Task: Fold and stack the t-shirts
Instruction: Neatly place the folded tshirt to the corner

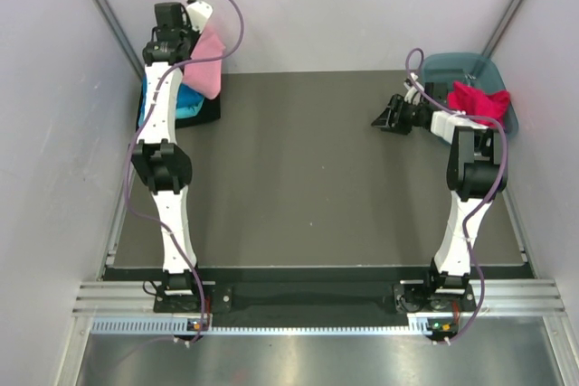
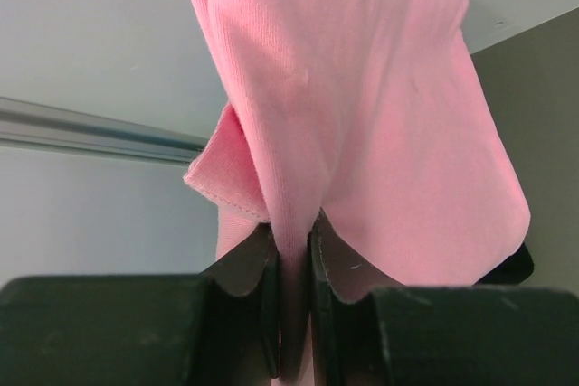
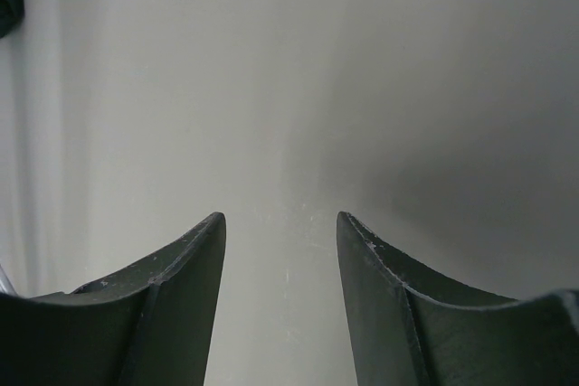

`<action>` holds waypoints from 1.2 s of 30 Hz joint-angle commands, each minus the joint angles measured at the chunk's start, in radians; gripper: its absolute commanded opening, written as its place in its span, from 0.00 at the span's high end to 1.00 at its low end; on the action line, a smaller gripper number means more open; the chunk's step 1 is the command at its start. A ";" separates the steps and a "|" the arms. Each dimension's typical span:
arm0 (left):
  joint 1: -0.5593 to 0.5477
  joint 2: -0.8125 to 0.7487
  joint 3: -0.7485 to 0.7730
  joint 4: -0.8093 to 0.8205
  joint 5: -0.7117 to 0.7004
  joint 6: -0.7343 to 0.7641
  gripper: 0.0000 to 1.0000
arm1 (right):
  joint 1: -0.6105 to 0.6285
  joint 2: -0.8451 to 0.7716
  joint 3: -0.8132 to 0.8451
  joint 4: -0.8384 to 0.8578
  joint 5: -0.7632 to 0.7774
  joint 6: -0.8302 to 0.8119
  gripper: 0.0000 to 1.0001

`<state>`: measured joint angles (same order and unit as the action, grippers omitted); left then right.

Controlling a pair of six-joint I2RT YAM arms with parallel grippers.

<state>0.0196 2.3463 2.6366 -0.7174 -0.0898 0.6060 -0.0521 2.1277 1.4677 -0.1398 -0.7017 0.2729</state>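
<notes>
I think you needed to lay the pink shirt (image 2: 362,133) down on top of the blue shirt, going slowly so it didn't slip. Your left arm stood tall at the upper left. The left fingers (image 2: 290,241) pinched the pink shirt tight above the blue shirt (image 1: 187,101). Your right arm bent low at the upper right. The right fingers (image 1: 384,117) were apart and held nothing, near the red shirt (image 1: 479,101).

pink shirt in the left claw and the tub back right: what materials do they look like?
Pink t-shirt: soft matte knit, probably cotton jersey; fine ribbing, a stitched hem and limp folds show. Tub: looks like smooth, tinted translucent plastic, blue-grey with rigid rounded walls; exact type unclear.
</notes>
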 commanded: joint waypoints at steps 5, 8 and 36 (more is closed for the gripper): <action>0.003 -0.093 -0.012 0.059 -0.047 0.070 1.00 | 0.015 -0.003 0.013 0.069 -0.013 0.011 0.48; 0.009 -0.052 -0.015 0.056 -0.071 0.087 1.00 | 0.015 -0.011 0.011 0.068 -0.013 0.009 0.48; 0.126 0.185 -0.032 0.329 -0.269 0.261 1.00 | 0.029 -0.031 -0.021 0.055 0.014 -0.023 0.48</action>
<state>0.1238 2.5313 2.5877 -0.5220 -0.3111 0.8158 -0.0376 2.1277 1.4330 -0.1123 -0.6853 0.2787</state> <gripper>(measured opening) 0.177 0.522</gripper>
